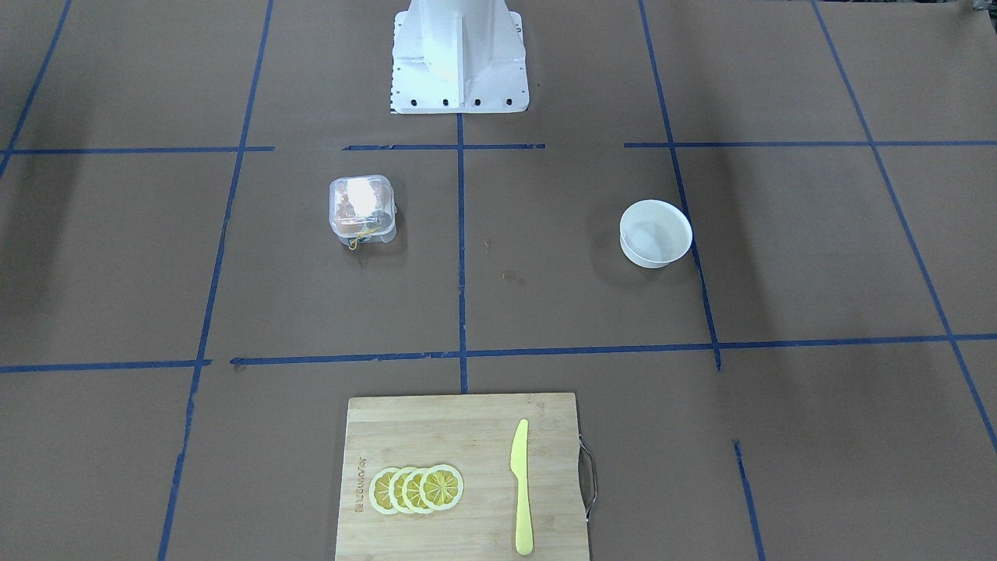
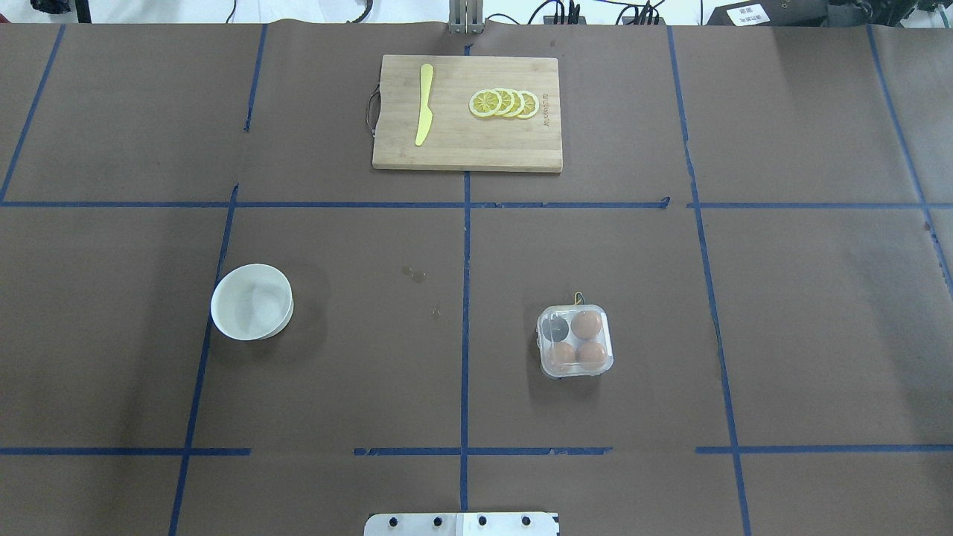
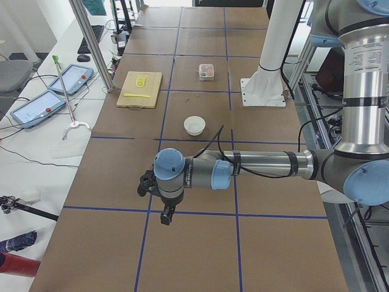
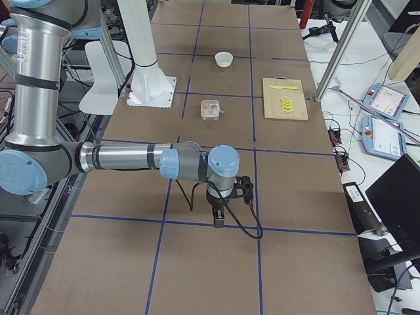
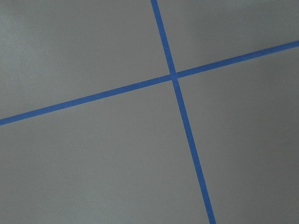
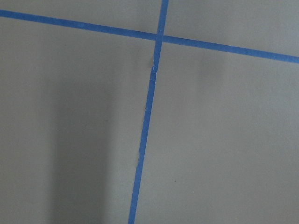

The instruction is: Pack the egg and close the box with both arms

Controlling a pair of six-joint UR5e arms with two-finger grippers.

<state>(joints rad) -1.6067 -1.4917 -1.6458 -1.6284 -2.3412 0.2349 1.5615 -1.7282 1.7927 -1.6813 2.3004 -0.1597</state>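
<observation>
The clear plastic box (image 2: 575,341) stands right of the table's middle, its lid down over the cells and a yellow string (image 2: 578,298) at its far side. Three orange-brown eggs (image 2: 587,324) lie inside, and one cell looks dark and empty. The box also shows in the front-facing view (image 1: 361,209). Both arms hang over the table's ends, far from the box. The left gripper (image 3: 165,214) and the right gripper (image 4: 218,216) show only in the side views, so I cannot tell whether they are open or shut. Both wrist views show only brown table and blue tape.
A round white bowl (image 2: 252,301) sits left of centre and looks empty. A wooden cutting board (image 2: 467,152) at the far edge holds lemon slices (image 2: 505,103) and a yellow knife (image 2: 424,104). The white pedestal (image 1: 459,54) stands at the robot's side of the table.
</observation>
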